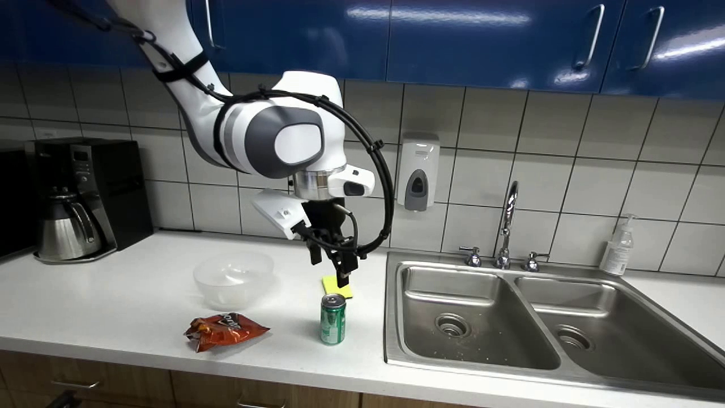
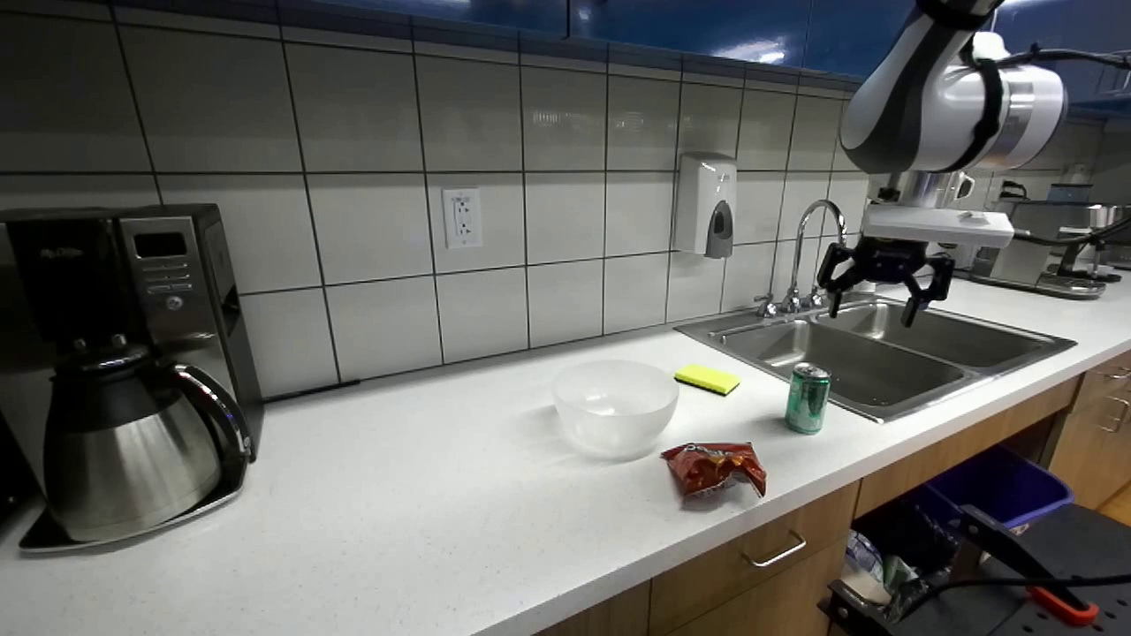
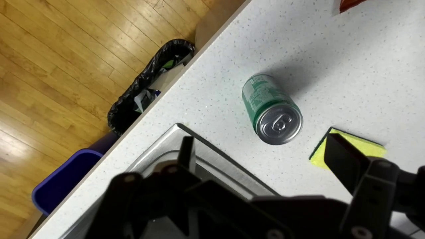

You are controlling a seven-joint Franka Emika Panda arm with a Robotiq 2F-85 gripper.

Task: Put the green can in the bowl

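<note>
Approach step, likely: the spread, empty gripper (image 2: 870, 318) must next straddle the green drink can (image 1: 333, 320) near the front edge of the countertop (image 1: 124, 306).

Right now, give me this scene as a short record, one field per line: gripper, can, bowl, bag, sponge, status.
gripper: open, holding nothing, above the counter
can: upright on the counter, between bag and sink
bowl: translucent, open side up
bag: lying near the bowl, closer to the counter's front edge
sponge: lying flat, yellow side up
status: can not yet grasped, not in the bowl
</note>
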